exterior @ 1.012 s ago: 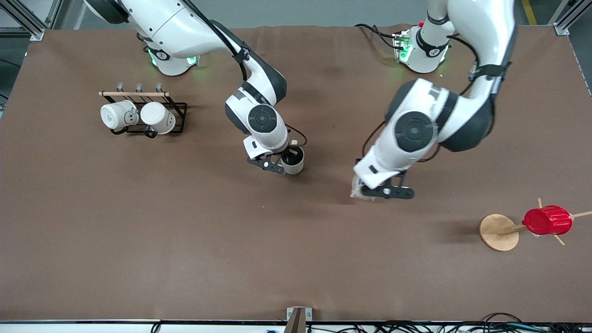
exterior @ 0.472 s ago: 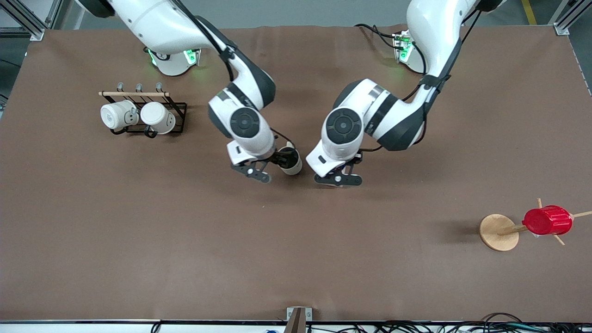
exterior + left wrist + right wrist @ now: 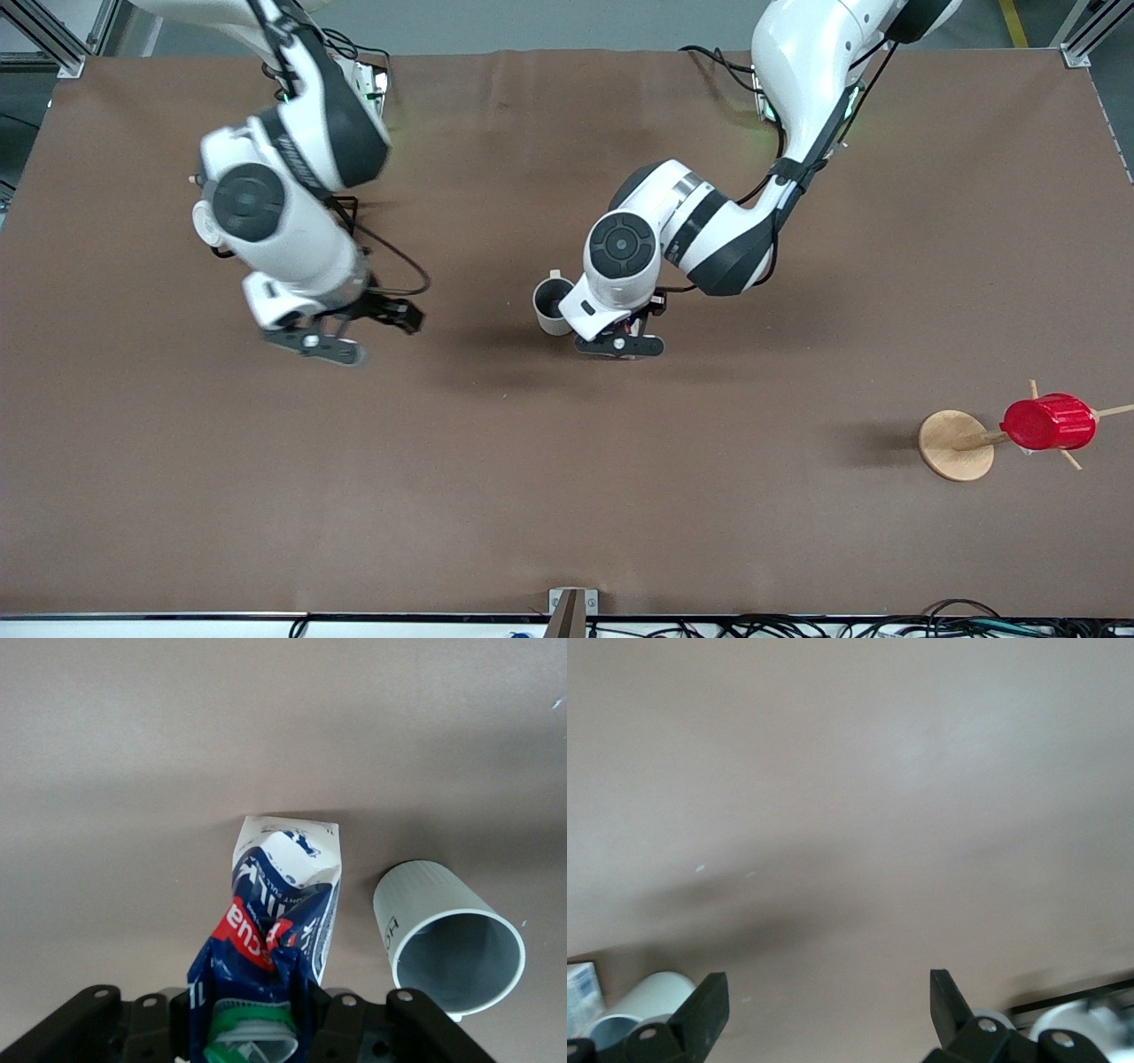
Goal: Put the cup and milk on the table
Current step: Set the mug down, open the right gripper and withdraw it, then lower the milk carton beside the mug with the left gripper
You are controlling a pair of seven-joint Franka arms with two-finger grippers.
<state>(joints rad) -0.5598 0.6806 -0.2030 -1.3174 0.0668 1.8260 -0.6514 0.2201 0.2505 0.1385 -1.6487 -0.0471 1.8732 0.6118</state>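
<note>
one end effector [image 3: 252,1028] grips milk [image 3: 279,904] beside cup [image 3: 447,943].

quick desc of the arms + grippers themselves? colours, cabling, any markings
Both arms have glossy white shells with black joint bands and round dark grey caps on the wrist joints. Black cables loop outside along each forearm. The bases glow green. The left gripper and right gripper are matte black, with flat bodies, visible screws and blocky black jaws. No legible markings.

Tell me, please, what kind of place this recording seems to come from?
Most likely a robotics lab bench, not a home: two Franka arms bolted to a table covered in brown cloth, aluminium frame posts at its corners, loose cables along its edge, and staged props such as the cup and the milk.
</note>
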